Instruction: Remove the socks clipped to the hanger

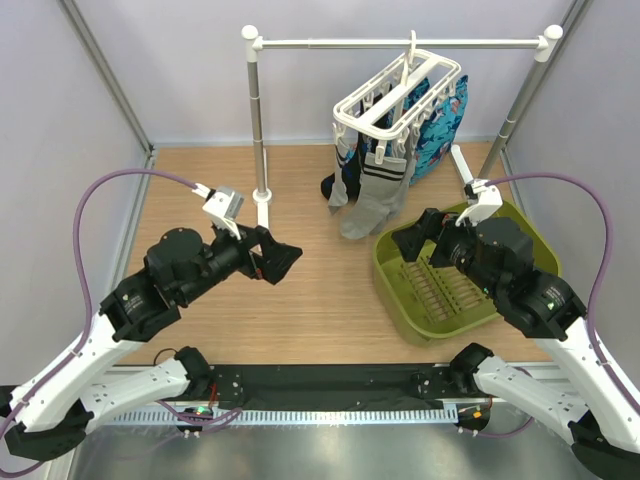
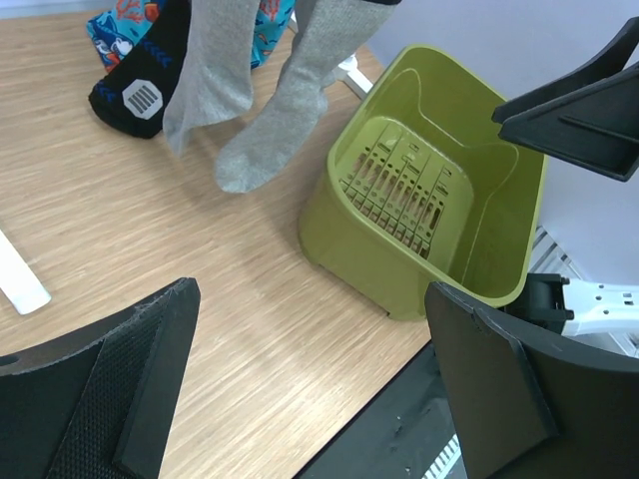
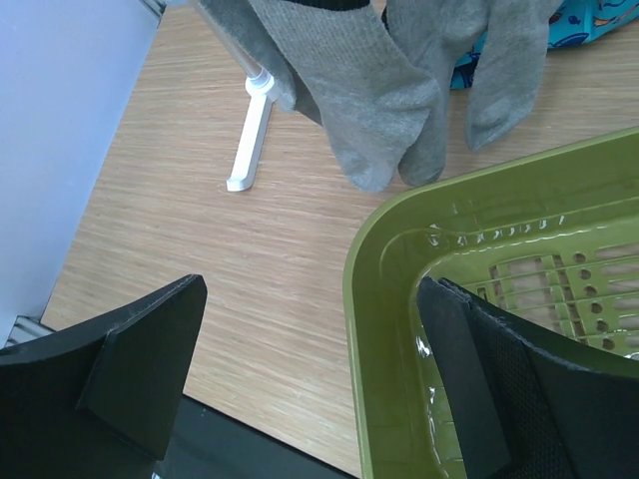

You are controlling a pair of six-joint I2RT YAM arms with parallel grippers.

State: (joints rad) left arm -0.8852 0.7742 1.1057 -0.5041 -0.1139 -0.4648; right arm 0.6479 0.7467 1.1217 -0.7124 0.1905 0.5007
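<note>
The white clip hanger [image 1: 398, 93] hangs by its hook from the rail. Grey socks [image 1: 376, 196] and a black sock [image 1: 334, 187] hang clipped under it, their toes clear of the table. The grey socks also show in the left wrist view [image 2: 262, 140] and the right wrist view [image 3: 364, 80]; the black sock with a white mark shows in the left wrist view [image 2: 135, 90]. My left gripper [image 1: 280, 258] is open and empty, left of the socks. My right gripper [image 1: 415, 240] is open and empty, over the basket's near-left rim.
An olive-green basket [image 1: 392, 282] stands at the right, empty. The white rail stand [image 1: 258, 120] has a post and foot left of the socks. A bright blue patterned cloth [image 1: 440, 130] hangs behind the hanger. Metal frame posts stand at the back corners.
</note>
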